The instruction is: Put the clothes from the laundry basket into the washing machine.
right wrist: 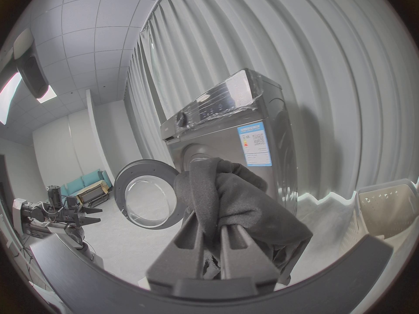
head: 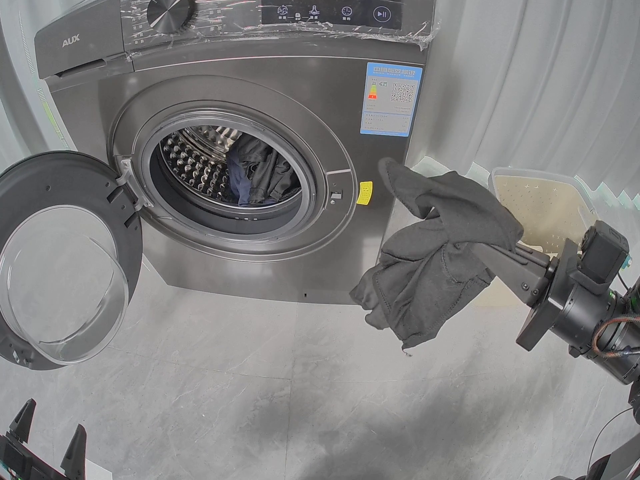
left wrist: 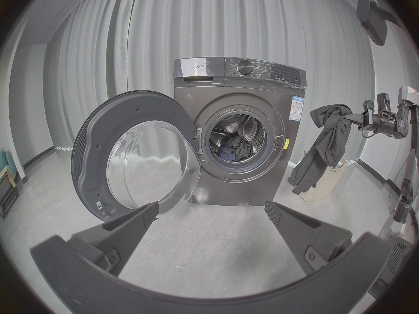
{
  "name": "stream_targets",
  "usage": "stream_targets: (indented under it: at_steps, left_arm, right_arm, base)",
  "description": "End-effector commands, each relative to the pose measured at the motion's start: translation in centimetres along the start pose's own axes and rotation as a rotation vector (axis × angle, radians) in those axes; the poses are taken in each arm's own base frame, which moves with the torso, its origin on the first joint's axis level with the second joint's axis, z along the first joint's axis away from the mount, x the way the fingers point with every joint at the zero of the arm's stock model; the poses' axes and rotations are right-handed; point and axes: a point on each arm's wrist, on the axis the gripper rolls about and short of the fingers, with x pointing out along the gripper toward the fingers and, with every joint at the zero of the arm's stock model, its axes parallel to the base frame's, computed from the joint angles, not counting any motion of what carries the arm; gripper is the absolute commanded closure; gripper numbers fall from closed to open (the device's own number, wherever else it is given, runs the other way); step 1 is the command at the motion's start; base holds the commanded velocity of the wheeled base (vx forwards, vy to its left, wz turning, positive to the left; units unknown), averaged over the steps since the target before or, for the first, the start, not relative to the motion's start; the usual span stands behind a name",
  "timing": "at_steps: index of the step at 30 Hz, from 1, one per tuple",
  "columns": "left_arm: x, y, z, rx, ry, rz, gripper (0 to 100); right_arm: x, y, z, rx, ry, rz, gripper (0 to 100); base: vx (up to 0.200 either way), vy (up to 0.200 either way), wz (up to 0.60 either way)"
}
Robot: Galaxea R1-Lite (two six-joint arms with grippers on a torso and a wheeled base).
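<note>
My right gripper [head: 490,251] is shut on a dark grey garment [head: 433,255], which hangs in the air to the right of the washing machine [head: 220,128] and in front of the white laundry basket [head: 543,205]. In the right wrist view the garment [right wrist: 244,206] bulges out past the closed fingers [right wrist: 238,245]. The machine's round door [head: 63,261] stands swung open to the left, and dark clothes [head: 263,175] lie inside the drum. My left gripper [head: 47,435] sits low at the near left, open and holding nothing, its fingers [left wrist: 139,221] spread wide in the left wrist view.
The grey tiled floor [head: 267,381] stretches in front of the machine. White curtains [head: 533,68] hang behind it. The open door takes up the space left of the drum opening.
</note>
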Motion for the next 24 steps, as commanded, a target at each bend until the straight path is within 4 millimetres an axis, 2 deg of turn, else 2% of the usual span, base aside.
stream_targets:
  at_steps: [1, 24]
  left_arm:
    - [0.02, 0.01, -0.43, -0.002, 0.003, -0.001, 0]
    - [0.02, 0.01, -0.43, -0.002, 0.003, -0.001, 0]
  right_arm:
    - [0.04, -0.01, -0.1, 0.0, 0.004, -0.001, 100]
    - [0.1, -0.03, -0.19, 0.003, 0.008, -0.006, 100]
  base:
    - [0.0, 0.2, 0.0]
    - [0.0, 0.2, 0.0]
